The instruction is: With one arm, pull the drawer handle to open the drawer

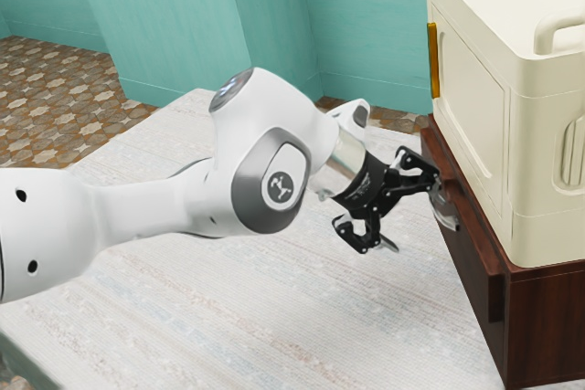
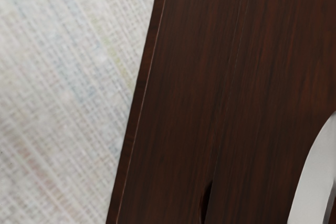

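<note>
My gripper (image 1: pixel 416 219) is open at the front of the dark brown wooden drawer unit (image 1: pixel 471 258), its fingers wide apart. The upper finger overlaps the curved, silvery handle (image 1: pixel 446 209); whether they touch I cannot tell. The lower finger hangs over the table, away from the drawer front. In the wrist view, the dark wood front (image 2: pixel 273 66) runs at a slant, and part of the pale, curved handle (image 2: pixel 315 177) shows against it. No gap from an open drawer can be made out.
A large cream-coloured box (image 1: pixel 475 107) with a yellow strip (image 1: pixel 433 61) stands on top of the wooden unit. The whitish woven-looking tabletop (image 1: pixel 228 317) spreads beneath the arm. Teal walls (image 1: pixel 366 25) and a patterned floor (image 1: pixel 55 89) lie beyond it.
</note>
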